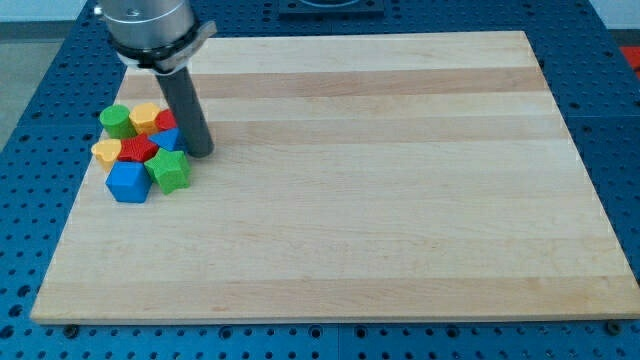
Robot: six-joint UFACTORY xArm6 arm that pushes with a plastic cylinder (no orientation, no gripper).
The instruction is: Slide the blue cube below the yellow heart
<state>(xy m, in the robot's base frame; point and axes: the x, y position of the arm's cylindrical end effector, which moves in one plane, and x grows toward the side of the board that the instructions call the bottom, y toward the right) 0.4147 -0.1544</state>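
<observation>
At the view's left, all blocks sit packed together near the tabletop (400,250) edge. Yellow heart (106,151), I think, is leftmost; blue cube (128,182) already touches its lower right, so only a small leftward nudge remains. My tip (201,153) rests right of the cluster, beside the green star (169,170). No hand fitted. Open room lies rightward; left edge is close.

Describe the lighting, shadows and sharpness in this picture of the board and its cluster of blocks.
Camera view: even, soft light on the wooden board, no harsh glare; only faint shadows beside the blue cube and green star; my tip sits at the cluster's right edge, its rod fairly sharp; blocks slightly soft, so hidden shapes stay unclear.
</observation>
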